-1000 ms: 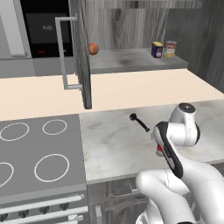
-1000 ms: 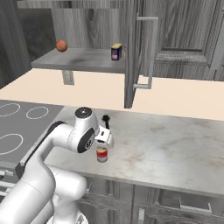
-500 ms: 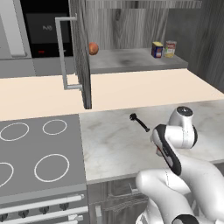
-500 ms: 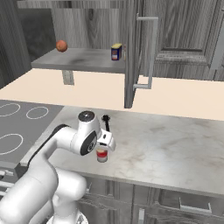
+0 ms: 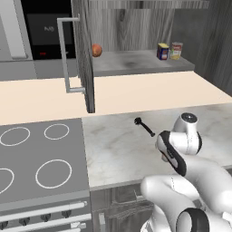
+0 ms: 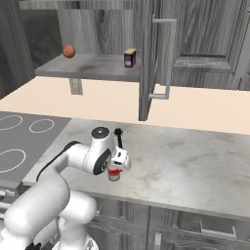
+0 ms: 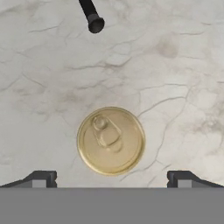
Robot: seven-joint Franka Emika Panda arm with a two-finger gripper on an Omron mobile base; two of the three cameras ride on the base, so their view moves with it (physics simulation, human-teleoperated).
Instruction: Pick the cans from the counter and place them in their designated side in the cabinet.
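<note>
We find no text that we can read. The blue can [image 5: 162,51] on the cabinet shelf [image 5: 136,63] has a label, but its marks are too small. The red can's gold lid [image 7: 110,140] on the counter [image 7: 175,87] has only a plain pull tab.

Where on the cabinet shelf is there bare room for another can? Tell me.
The shelf is bare between the orange ball and the blue can. Its right end is crowded: a cream-labelled can stands right beside the blue one.
</note>
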